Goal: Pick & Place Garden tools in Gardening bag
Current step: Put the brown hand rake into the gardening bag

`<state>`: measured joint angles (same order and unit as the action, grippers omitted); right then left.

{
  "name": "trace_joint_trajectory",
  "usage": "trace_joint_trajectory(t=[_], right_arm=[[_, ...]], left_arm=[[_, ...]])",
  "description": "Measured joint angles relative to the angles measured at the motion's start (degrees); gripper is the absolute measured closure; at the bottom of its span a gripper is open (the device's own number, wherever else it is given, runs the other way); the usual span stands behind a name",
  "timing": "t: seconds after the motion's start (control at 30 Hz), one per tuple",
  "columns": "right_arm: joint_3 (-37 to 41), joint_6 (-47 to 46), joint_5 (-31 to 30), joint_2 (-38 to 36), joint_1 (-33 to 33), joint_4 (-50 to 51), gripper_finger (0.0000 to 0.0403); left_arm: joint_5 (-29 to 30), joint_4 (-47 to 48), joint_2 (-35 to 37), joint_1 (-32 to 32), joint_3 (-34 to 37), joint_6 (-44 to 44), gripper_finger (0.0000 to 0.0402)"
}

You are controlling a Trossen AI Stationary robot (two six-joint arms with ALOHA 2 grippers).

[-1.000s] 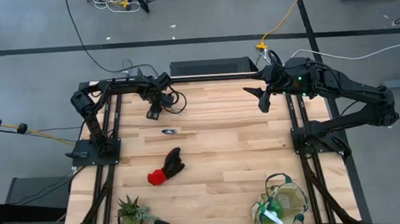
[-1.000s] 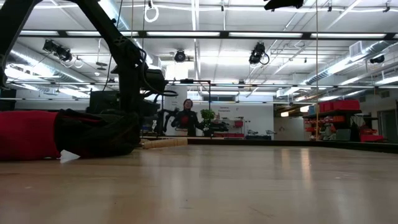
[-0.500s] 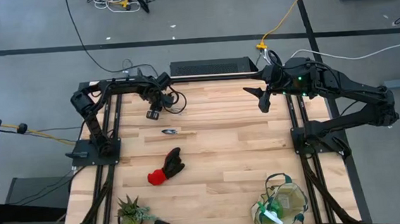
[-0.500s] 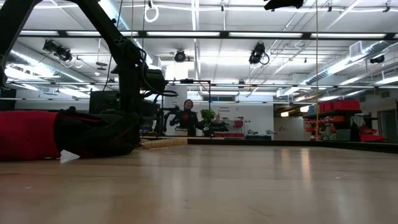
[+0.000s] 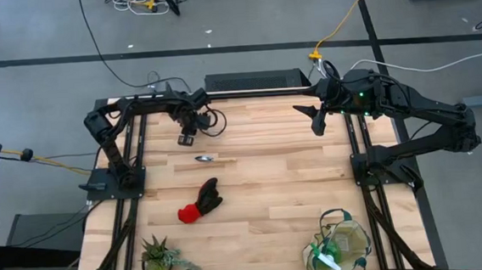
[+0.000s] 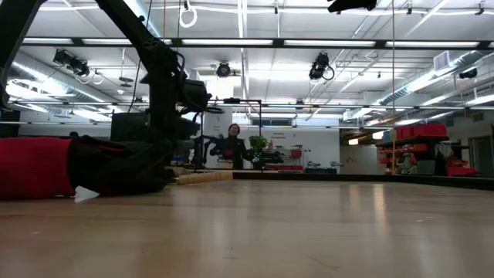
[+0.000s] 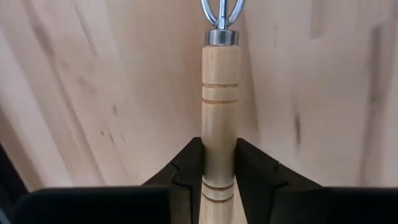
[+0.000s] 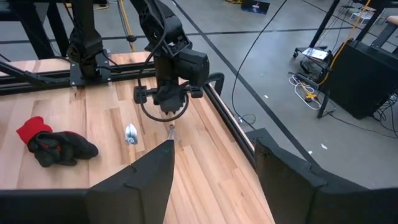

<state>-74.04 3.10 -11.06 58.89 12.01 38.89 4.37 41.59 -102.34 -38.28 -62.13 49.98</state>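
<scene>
Nearest the front edge, the gardening bag (image 5: 356, 239) stood at the right corner, mouth up, presumably so that tools could be lowered straight in. A bright green piece (image 5: 324, 257) showed inside it, though its shape was hard to make out. The potted plant (image 5: 157, 257) stood at the left front corner, well apart from the bag. Further in, the glove pair (image 5: 200, 202) lay flat on the table (image 5: 270, 192), untouched. Beyond it lay the trowel (image 5: 206, 158). Only its metal blade was readable from above, the wooden handle being lost against the boards. Further back, the left gripper (image 5: 185, 137) pointed downward, its fingers (image 7: 186, 162) pinching the wooden handle of the rake (image 7: 219, 93) from both sides. The grip sat low over the table, with the metal head extending along it beyond the fingers. The head was cut off at the frame edge, and whether it touched the table could not be determined. At the far right, the right gripper (image 5: 315, 120) waited with its fingers spread and nothing between them.
</scene>
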Motion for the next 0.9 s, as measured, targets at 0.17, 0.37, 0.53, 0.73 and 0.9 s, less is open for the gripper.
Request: trace_joint_trajectory(t=[0.17,0.37,0.53,0.73,0.9], right_arm=[[0.0,0.0,0.0,0.0,0.0,0.0,0.0179],[0.0,0.0,0.0,0.0,0.0,-0.1,0.0179],[0.0,0.0,0.0,0.0,0.0,-0.1,0.0179],[0.0,0.0,0.0,0.0,0.0,-0.1,0.0179],[0.0,0.0,0.0,0.0,0.0,-0.1,0.0179]], left_arm=[[-2.5,5.1,0.1,0.2,-5.5,-4.6,0.0323],[-5.3,8.6,0.1,1.0,-14.1,-7.9,0.0323],[-7.7,9.5,0.1,1.2,-21.3,-10.7,0.0322],[-8.1,10.8,0.1,2.2,-27.6,-12.4,0.0322],[-8.1,11.4,0.1,3.8,-30.2,-14.4,0.0322]])
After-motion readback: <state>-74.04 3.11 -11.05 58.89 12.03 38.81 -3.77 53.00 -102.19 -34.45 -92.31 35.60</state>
